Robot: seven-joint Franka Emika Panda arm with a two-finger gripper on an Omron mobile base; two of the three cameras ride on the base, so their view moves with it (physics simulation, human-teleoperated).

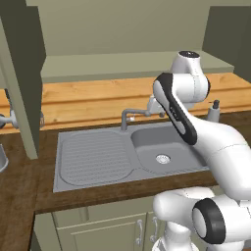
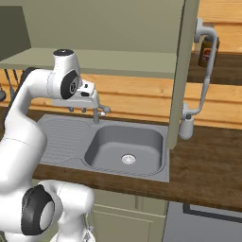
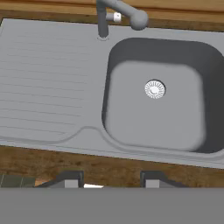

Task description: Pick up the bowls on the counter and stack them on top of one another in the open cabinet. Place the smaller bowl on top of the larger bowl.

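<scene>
Base cupboards [image 1: 103, 230], olive green, sit nearest, under the front edge of the counter [image 1: 19, 191], a dark-brown wood-grain top. The white arm [image 1: 215, 147] rises from the lower right of the left base view and bends forward over the sink.

In the hand view two dark fingertips [image 3: 72, 178] stand apart at the bottom, with bare counter edge between them. The gripper [image 3: 111, 180] is partly open and has hold of nothing. It hangs above the front lip of the sink, looking down.

The sink [image 3: 52, 87] is grey steel, set into the counter. Its ribbed draining board lies to the left, its basin [image 3: 157, 105] to the right, with a round drain [image 3: 154, 89] in the basin floor. The tap [image 1: 128, 116] stands at the back edge between board and basin, its spout turned out toward the basin side.

Left of the sink in the left base view, at the frame's edge, a curved grey rim [image 1: 2, 159] rests on the counter; too little shows to say what it is. An olive cabinet door [image 1: 22, 73] hangs open edge-on above that spot. In the right base view another olive door [image 2: 182, 71] stands edge-on right of the basin, with a curved grey handle [image 2: 204, 80] on its outer face. The cabinet's inside cannot be made out from here.

Behind the sink runs a light wood wall panel [image 1: 98, 100]. A small bottle-shaped thing [image 1: 213, 111] stands at the back right, partly behind the arm. A brown jar [image 2: 206, 52] sits farther back on a dark shelf, beyond the door handle.

No bowl can be made out with certainty on the counter.
</scene>
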